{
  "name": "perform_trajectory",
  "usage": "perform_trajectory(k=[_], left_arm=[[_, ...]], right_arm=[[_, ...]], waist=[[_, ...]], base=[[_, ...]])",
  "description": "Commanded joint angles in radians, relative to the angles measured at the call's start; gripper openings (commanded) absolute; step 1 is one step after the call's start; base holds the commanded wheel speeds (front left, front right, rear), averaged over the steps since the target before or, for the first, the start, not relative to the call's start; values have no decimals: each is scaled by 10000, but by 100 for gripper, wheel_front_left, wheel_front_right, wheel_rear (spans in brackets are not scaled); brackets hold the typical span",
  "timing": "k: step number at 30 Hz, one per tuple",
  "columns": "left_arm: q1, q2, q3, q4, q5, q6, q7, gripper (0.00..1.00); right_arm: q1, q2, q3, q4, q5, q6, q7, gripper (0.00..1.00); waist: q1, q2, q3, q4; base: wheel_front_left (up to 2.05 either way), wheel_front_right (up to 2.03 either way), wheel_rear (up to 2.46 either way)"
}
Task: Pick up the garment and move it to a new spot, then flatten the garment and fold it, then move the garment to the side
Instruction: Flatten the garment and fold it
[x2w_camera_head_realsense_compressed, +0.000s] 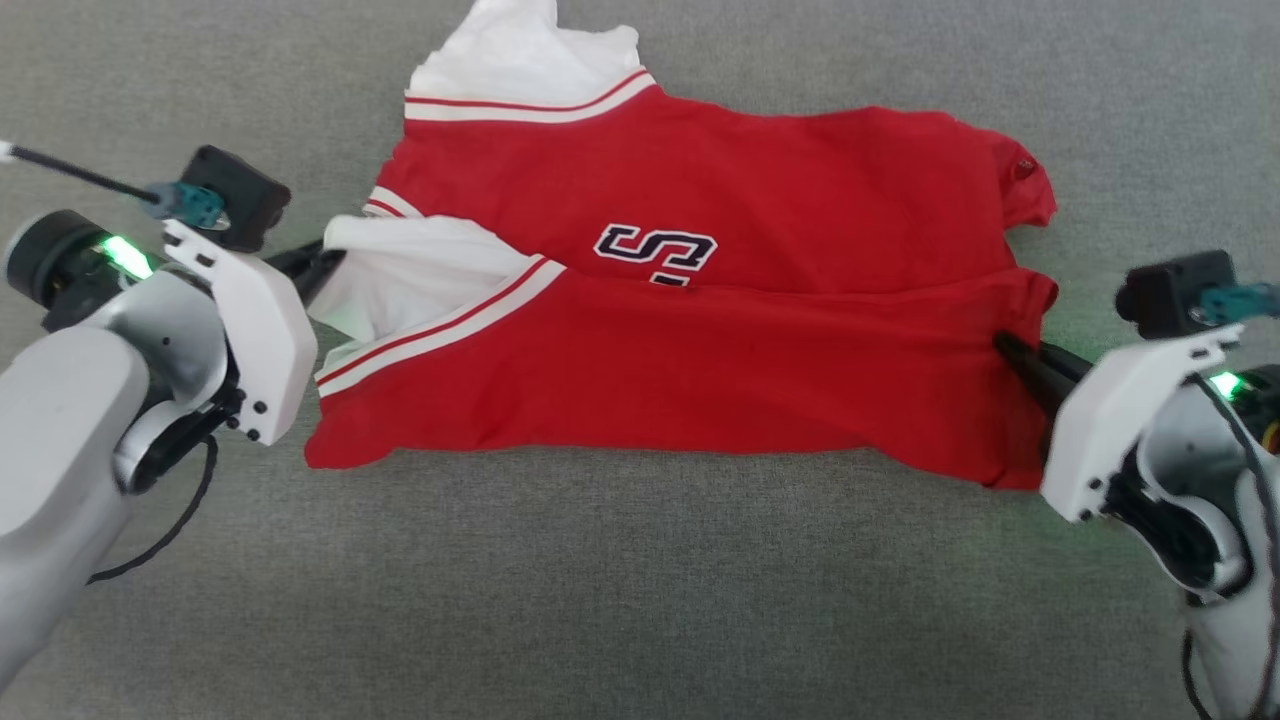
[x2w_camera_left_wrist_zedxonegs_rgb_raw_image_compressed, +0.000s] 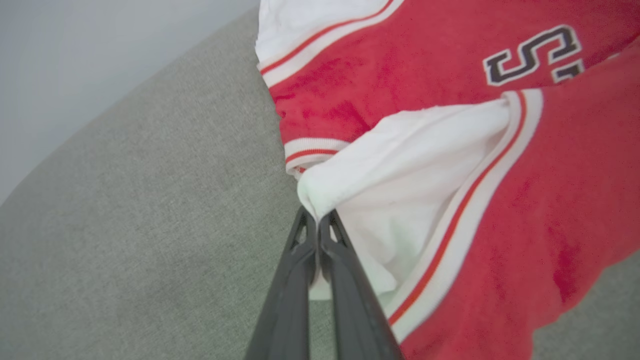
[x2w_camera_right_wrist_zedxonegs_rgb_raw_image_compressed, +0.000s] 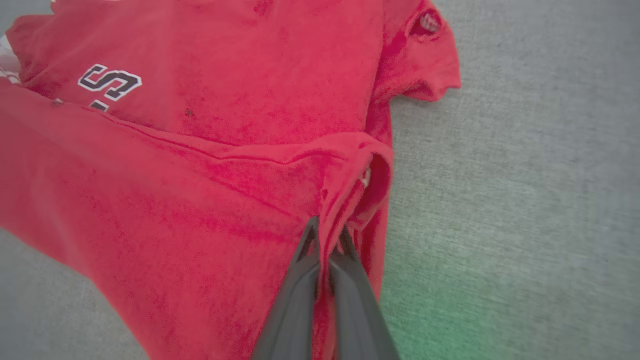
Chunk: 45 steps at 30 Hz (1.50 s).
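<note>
The head camera looks steeply down from above. The left gripper (x2w_camera_head_realsense_compressed: 325, 262) and right gripper (x2w_camera_head_realsense_compressed: 1005, 345) enter at its sides, with the shirt (x2w_camera_head_realsense_compressed: 720, 340) between their jaws. Each wrist camera sits close behind its own jaws, facing along them. All three views share the letter print (x2w_camera_head_realsense_compressed: 655, 250) ahead of the jaws.

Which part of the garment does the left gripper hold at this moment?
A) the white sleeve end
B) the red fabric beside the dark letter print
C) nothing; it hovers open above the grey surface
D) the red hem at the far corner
A: in the left wrist view, the left gripper is shut on a tip of the white sleeve end of the garment.
</note>
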Motion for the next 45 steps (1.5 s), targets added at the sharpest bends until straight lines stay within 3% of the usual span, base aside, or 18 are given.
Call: perform_trajectory(k=[1, 3, 6, 7, 8, 9, 10, 11, 12, 19, 25, 29, 37, 45], left_arm=[[-184, -104, -91, 305, 18, -85, -48, 0], [-328, -460, -203, 1018, -144, -197, -111, 0], [-441, -866, -417, 1928, -449, -288, -48, 2], [-475, -987, -479, 2212, -616, -320, 31, 9], [-511, -1081, -545, 2422, -762, -337, 117, 17], [-570, -1144, -609, 2602, -823, -352, 177, 35], [-598, -1205, -660, 2745, -990, -343, 252, 53], [-618, -1262, -718, 2791, -1166, -345, 274, 89], [-680, -1256, -785, 2761, -1325, -348, 306, 100], [-900, -743, -1014, 2345, -1988, -355, 448, 100], [-574, -165, -1060, 1667, -2232, -251, 769, 100], [-81, 259, -1043, 753, -2645, 207, 1239, 100], [1220, 909, -1050, -1044, -3478, 1556, 2011, 100], [1779, 829, -847, -755, -4249, 2314, 2291, 100]], right_arm=[[-197, 67, 89, 215, 40, -1, -84, 0], [-498, 24, 375, 654, -37, -2, -158, 1], [-809, 60, 721, 1310, 18, -2, -153, 27], [-895, 44, 846, 1495, 36, -2, -104, 36], [-976, 28, 956, 1650, 66, -2, -74, 49], [-1047, 17, 1051, 1788, 75, -2, -35, 88], [-1113, 0, 1142, 1895, 78, -2, 21, 100], [-1168, -24, 1208, 1958, 102, -2, 64, 100], [-1212, -45, 1221, 2016, 145, -4, 85, 100], [-1060, -258, 918, 1587, 200, -1, -155, 100], [-460, -181, 47, 717, -35, -1, -727, 100], [159, 167, -725, -182, -422, -1, -1144, 100], [1251, 1166, -1793, -1951, -1241, -1, -1673, 100], [2131, 1918, -1950, -2951, -1549, -1, -1202, 100]], waist=[[0, 0, 88, -39], [0, 0, 156, -51], [0, 0, 214, -63], [0, 0, 222, -71], [0, 0, 223, -76], [0, 0, 218, -80], [0, 0, 200, -80], [0, 0, 176, -83], [0, 0, 142, -84], [0, 0, -265, 6], [0, 0, -654, 68], [0, 0, -929, 38], [0, 0, -1062, -233], [0, 0, -872, -701]], base=[[0, 0, 0], [0, 0, 0], [0, 0, 0], [0, 0, 0], [0, 0, 0], [0, 0, 0], [0, 0, 0], [0, 0, 0], [0, 0, 0], [0, 0, 0], [0, 0, 0], [0, 0, 0], [0, 0, 0], [0, 0, 0]])
